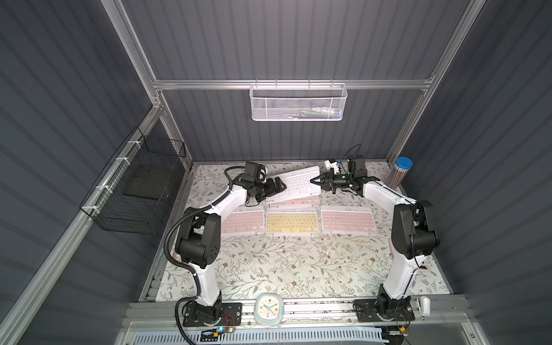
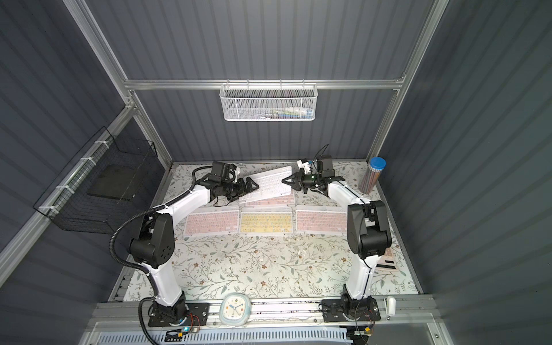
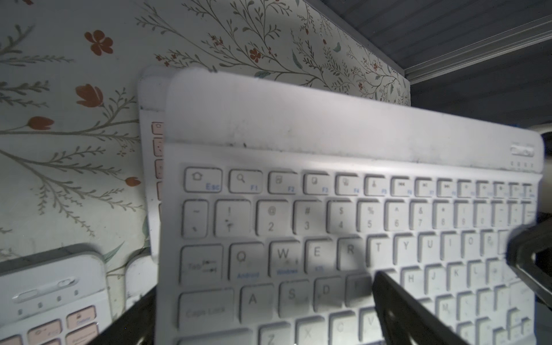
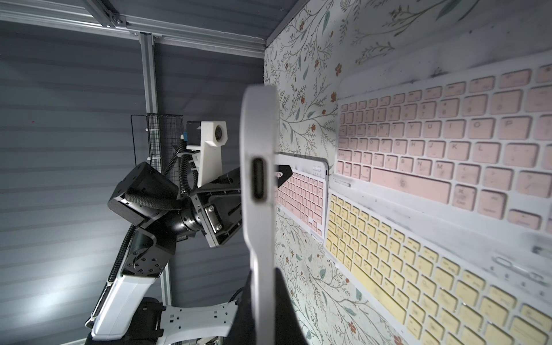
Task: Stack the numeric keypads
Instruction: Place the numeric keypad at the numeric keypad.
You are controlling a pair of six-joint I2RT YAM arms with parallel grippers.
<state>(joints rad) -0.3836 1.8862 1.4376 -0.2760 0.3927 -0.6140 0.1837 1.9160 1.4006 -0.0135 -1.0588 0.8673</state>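
1. White-keyed, white-framed rectangular keypad (image 4: 258, 179) looms closest in the right wrist view, edge-on with its port showing. The right gripper (image 4: 264, 295) is clamped on that edge.
2. Left wrist view: the left gripper (image 3: 268, 316) gapes wide, one black finger (image 3: 397, 310) over the keys and one beneath, not closed on it.
3. In both top views the white keypad hangs tilted at 12 o'clock of the floral table (image 1: 268, 268), over a half-hidden pink keypad (image 1: 294, 202). Across the centre lie a pink-keyed keypad (image 1: 243, 222) at 9 o'clock, a yellow-keyed keypad (image 1: 291, 223) and a second pink-keyed keypad (image 1: 348, 221) at 3 o'clock.
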